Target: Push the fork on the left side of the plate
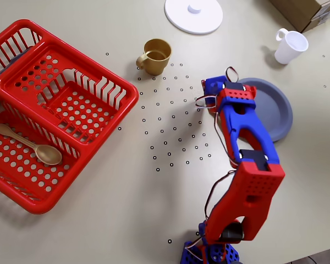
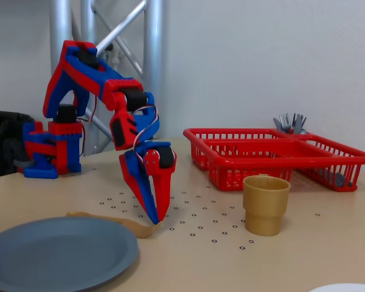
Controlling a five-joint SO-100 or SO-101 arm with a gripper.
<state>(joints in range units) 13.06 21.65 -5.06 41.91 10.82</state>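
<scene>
Pincer [image 2: 159,220] was pointed down with its fingers together, holding nothing, tip at the fork's [image 2: 118,222] head end in the fixed view. Fork lay flat on the table [image 2: 304,249] right along the plate's [image 2: 55,252] rim, on the arm-base side. Push looked mostly done; what's likely left is a small nudge, then lifting off. Overhead, the arm covered the fork and the pincer tip, so actual contact and the gap between fork and plate were hard to judge.
</scene>
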